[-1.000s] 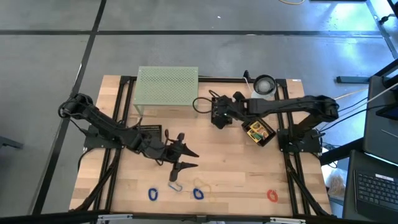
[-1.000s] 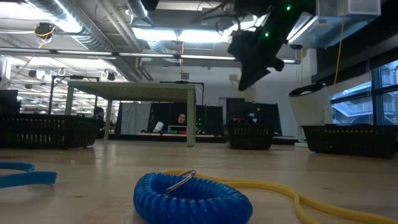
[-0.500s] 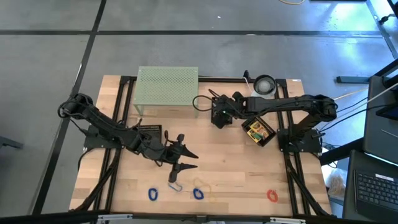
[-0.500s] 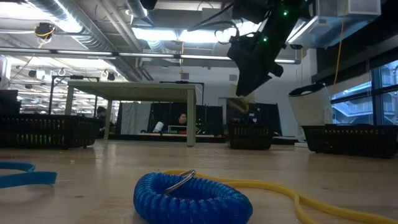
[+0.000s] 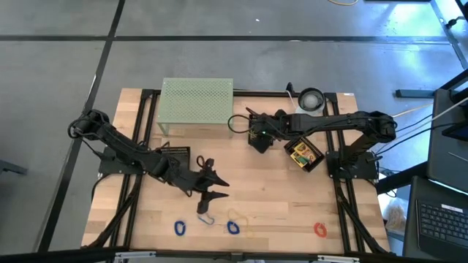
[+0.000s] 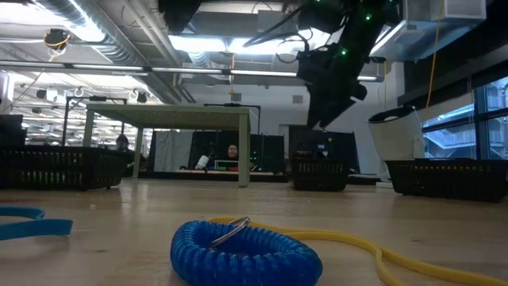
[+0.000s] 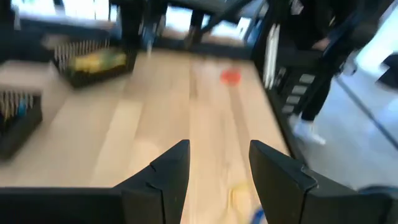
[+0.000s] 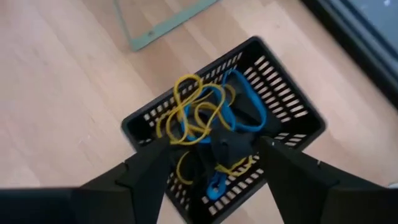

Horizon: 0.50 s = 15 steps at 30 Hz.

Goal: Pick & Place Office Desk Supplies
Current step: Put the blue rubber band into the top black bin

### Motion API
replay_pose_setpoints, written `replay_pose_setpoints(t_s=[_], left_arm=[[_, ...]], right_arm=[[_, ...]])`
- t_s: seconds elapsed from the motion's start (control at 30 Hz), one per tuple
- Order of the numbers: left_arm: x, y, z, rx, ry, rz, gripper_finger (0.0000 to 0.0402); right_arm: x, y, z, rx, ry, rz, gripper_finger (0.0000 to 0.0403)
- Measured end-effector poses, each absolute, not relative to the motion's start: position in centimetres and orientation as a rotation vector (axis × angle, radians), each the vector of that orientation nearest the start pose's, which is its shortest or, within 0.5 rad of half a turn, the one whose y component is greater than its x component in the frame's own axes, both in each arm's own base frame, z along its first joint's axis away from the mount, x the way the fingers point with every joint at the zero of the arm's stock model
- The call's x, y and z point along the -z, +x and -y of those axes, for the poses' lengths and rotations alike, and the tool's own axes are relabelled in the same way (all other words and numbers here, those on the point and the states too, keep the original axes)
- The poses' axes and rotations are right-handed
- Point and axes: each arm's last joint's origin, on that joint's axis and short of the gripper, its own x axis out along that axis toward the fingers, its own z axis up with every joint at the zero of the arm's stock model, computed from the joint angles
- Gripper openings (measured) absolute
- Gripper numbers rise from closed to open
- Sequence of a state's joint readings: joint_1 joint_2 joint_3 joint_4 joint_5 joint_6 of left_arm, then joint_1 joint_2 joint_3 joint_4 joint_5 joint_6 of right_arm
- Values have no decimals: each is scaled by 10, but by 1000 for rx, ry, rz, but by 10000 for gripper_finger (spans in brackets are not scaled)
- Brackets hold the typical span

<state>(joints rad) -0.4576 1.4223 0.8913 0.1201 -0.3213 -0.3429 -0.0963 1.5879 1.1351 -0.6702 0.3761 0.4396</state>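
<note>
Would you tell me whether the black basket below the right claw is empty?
Not empty: the black basket holds tangled yellow rubber bands and blue loop clips.

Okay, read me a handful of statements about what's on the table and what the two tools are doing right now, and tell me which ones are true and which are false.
1. The right tool hangs open over a black basket that holds yellow rubber bands and a blue loop clip. True.
2. The left tool is clamped on a blue clip. False: its fingers stand apart with nothing between them.
3. A red loop clip lies near the table's front edge on the right arm's side. True.
4. The pale-green mesh stand lies at the table's front edge. False: it stands at the back.
5. The second basket, beside the right arm, holds yellow things. True.
</note>
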Motion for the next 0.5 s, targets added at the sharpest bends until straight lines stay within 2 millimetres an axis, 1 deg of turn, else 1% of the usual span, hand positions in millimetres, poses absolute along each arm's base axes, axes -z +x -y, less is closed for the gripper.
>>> replay_pose_setpoints(t_s=[0.13,0.23,0.3,0.37,0.5], left_arm=[[-239,275,125,18,-226,-567,161],[-228,266,123,-7,-248,-719,161],[-222,260,124,6,-244,-805,161],[-218,254,129,32,-218,-861,161],[-211,251,146,104,-128,-874,165]], right_arm=[[-230,309,36,611,272,-1010,240],[-233,309,28,575,281,-1004,231],[-237,307,22,558,288,-991,225],[-240,307,14,542,293,-976,220],[-246,305,-2,509,301,-947,211]])
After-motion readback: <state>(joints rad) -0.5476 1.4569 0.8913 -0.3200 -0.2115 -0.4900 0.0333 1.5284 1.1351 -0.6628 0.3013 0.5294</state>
